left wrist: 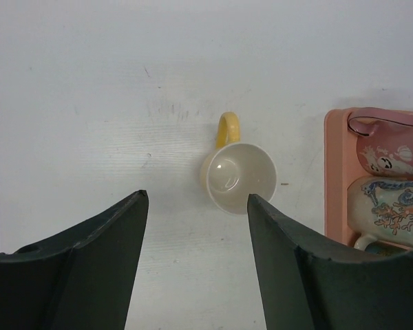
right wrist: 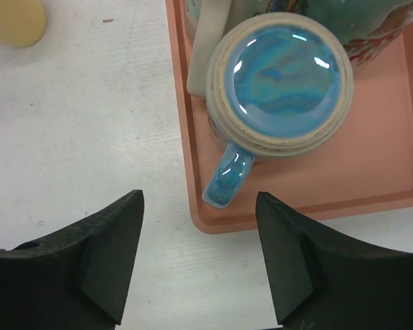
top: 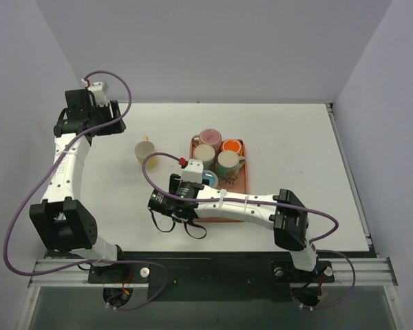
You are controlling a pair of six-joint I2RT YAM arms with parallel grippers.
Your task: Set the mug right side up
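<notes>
A blue mug (right wrist: 280,74) stands at the near left corner of the pink tray (right wrist: 372,182). It shows a flat glossy blue disc inside a cream ring and looks bottom up, with its handle (right wrist: 227,180) pointing at the tray's corner. My right gripper (right wrist: 199,194) is open and empty, above the tray's corner and just short of the handle; it also shows in the top view (top: 171,201). My left gripper (left wrist: 196,196) is open and empty, back from a yellow mug (left wrist: 237,175) that stands mouth up on the table (top: 146,152).
Several other mugs fill the tray (top: 246,172): a pink one (top: 209,138), an orange-lined one (top: 230,146) and two pale patterned ones. The right arm lies along the tray's near edge. The left gripper (top: 110,122) is at the table's far left.
</notes>
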